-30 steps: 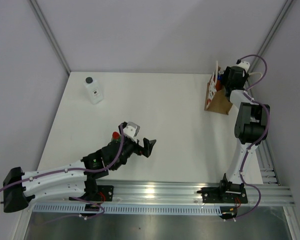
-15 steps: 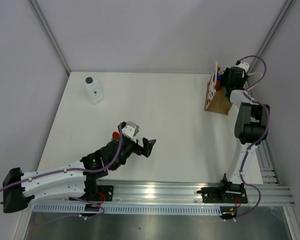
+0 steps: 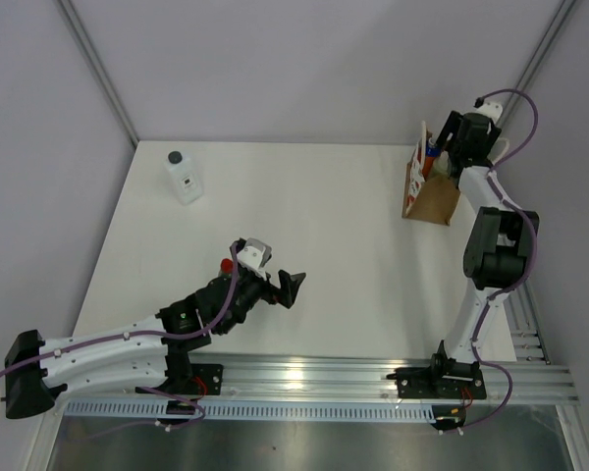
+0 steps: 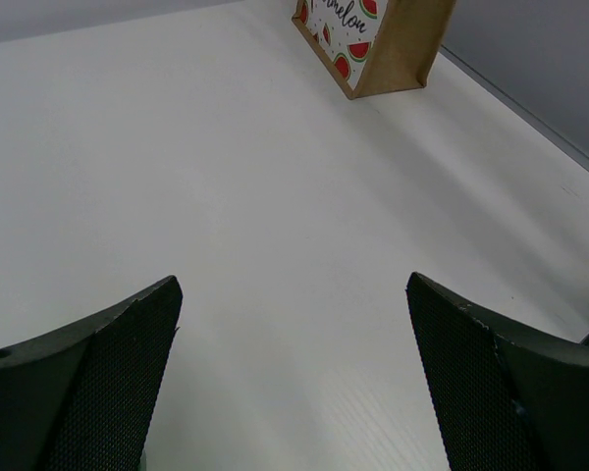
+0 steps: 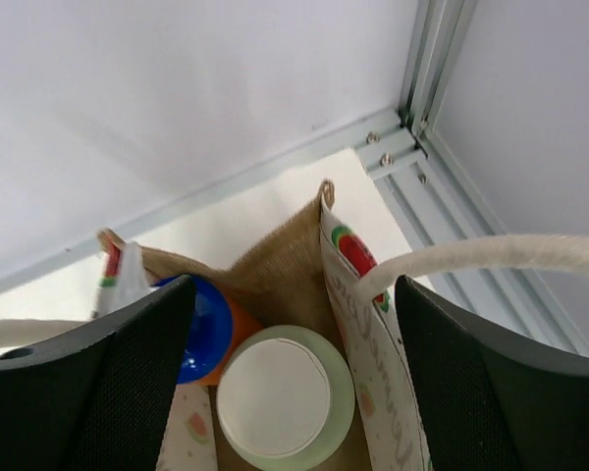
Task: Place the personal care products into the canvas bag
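Hung right gripper [image 5: 293,294], spread wide and empty, over bag [image 5: 275,267] holding green bottle [image 5: 275,397] and orange bottle [image 5: 204,329]. Held left gripper [image 4: 293,285] agape, empty, above table [image 4: 275,147]. Found clear bottle [image 3: 184,177] far-left, well apart.

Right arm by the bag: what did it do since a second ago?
The right arm shifted its wrist a little toward the far corner, away from the canvas bag; its open fingers hold nothing. The white-capped bottle and blue-capped bottle sit inside the bag. The left arm and clear bottle stayed put.
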`<state>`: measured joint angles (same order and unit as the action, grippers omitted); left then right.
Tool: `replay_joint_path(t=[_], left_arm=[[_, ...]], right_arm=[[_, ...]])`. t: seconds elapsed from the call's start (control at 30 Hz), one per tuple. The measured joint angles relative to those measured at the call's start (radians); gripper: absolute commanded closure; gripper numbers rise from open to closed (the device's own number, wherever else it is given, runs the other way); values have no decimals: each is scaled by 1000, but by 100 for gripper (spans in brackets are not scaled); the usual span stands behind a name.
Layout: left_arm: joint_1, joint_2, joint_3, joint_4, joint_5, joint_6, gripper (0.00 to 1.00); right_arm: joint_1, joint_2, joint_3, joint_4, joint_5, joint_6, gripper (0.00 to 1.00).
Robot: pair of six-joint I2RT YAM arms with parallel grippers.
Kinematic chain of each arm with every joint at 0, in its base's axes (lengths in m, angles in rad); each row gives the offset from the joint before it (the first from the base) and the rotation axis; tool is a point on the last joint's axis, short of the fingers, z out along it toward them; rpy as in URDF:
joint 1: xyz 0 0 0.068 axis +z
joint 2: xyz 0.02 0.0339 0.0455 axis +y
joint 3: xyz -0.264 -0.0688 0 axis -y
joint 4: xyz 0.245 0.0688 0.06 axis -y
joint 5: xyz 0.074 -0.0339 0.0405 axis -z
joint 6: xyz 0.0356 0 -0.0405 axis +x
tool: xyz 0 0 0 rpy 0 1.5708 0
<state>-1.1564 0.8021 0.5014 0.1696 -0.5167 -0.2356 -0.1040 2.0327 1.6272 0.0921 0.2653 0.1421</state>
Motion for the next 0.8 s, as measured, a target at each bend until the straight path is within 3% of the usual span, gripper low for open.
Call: replay_joint_path(t=[0.33,0.53,0.67,0.8], left_arm=[[0,0,0,0,-5,0,1],[0,2,0,0,-14,1,1],[0,2,0,0,-27,2,1],[0,-10,0,0,-55,10,1]], right_arm=[[-1,-111,56,-141,-8,42,14],[13,-358,-35,-172,-102,122,13],[81,-574,-174,-116,-175,165,13],[226,-667,-248,-86,-252,177,13]])
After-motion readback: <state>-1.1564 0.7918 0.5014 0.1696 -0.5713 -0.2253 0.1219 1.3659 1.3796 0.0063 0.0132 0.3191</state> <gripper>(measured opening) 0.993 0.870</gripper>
